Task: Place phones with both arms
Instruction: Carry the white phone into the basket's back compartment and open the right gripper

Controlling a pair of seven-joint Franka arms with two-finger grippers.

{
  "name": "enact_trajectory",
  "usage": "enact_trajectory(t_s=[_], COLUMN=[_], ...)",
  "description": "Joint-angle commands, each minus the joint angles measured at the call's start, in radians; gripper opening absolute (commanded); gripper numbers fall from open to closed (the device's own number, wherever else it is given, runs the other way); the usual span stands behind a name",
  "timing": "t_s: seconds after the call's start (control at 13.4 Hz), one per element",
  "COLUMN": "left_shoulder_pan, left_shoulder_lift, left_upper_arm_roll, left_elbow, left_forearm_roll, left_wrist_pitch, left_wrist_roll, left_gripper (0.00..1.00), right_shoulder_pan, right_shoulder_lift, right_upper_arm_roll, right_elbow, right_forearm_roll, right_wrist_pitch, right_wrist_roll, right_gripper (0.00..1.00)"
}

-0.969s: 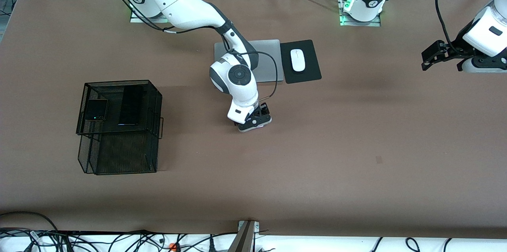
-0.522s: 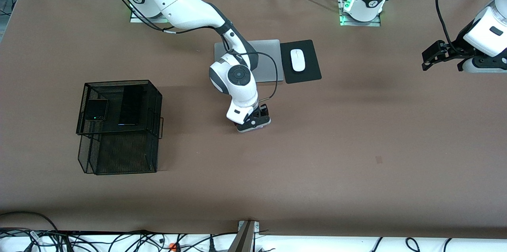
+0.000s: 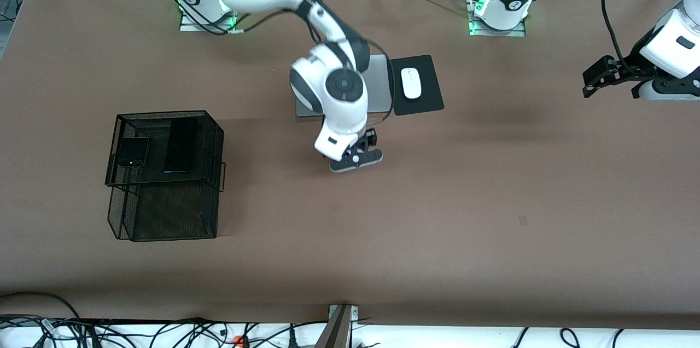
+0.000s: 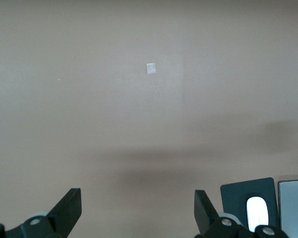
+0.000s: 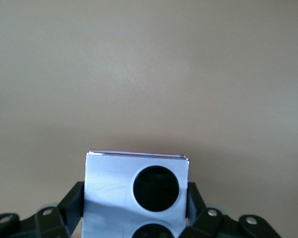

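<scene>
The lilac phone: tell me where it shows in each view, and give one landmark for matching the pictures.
Front view: lilac phone sits edge-on in the right gripper, over bare table nearer the camera than the laptop.
Right wrist view: lilac phone fills the lower middle, clamped between the fingers.
Left wrist view: not in it.
Shared landmark: the white mouse, in the front and left wrist views.

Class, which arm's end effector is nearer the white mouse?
Right. The right end effector, gripping the lilac phone, hovers near the white mouse; the left end effector waits at the table's end.
</scene>
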Motion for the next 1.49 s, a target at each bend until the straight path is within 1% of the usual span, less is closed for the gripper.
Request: enact_trajectory(t_s=[0.0, 0.07, 0.22, 0.37, 0.6, 0.82, 0.97, 1.12, 1.42], left_shoulder_pan=[-0.002, -0.002, -0.002, -0.001, 0.002, 0.004, 0.004, 0.004, 0.002], left_shoulder_lift=[-0.003, -0.002, -0.002, -0.002, -0.002, -0.002, -0.002, -0.002, 0.009], left_upper_arm_roll=[0.002, 0.002, 0.002, 0.002, 0.004, 0.004, 0.006, 0.004, 0.004], left_elbow=[0.006, 0.006, 0.006, 0.006, 0.006, 0.006, 0.006, 0.006, 0.02], left_forearm_roll=[0.0, 0.0, -0.003, -0.009, -0.011, -0.012, -0.012, -0.012, -0.012], left_wrist_pitch=[0.001, 0.001, 0.001, 0.001, 0.001, -0.002, -0.004, -0.008, -0.01], left_wrist_roll=[0.016, 0.016, 0.016, 0.016, 0.016, 0.016, 0.016, 0.014, 0.014], left_gripper=[1.0, 1.0, 1.0, 1.0, 1.0, 1.0, 1.0, 1.0, 1.0], right_shoulder_pan=[-0.071, -0.11, -0.164, -0.261, -0.426, -0.551, -0.6, -0.632, -0.648], right_shoulder_lift=[-0.129, -0.162, -0.216, -0.218, -0.198, -0.164, -0.118, -0.063, 0.007], right_upper_arm_roll=[0.007, 0.007, -0.022, -0.03, -0.03, -0.03, -0.032, -0.03, -0.03], right_elbow=[-0.06, -0.103, -0.174, -0.171, -0.166, -0.151, -0.149, -0.151, -0.153], right_forearm_roll=[0.004, 0.004, 0.003, 0.006, 0.006, 0.01, 0.012, 0.013, 0.02], right_wrist_pitch=[-0.126, -0.145, -0.152, -0.153, -0.139, -0.072, -0.011, 0.055, 0.109], right_wrist_roll=[0.007, 0.005, 0.002, -0.043, -0.204, -0.332, -0.402, -0.426, -0.43], right_gripper=[0.0, 0.0, 0.0, 0.0, 0.0, 0.0, 0.0, 0.0, 0.0])
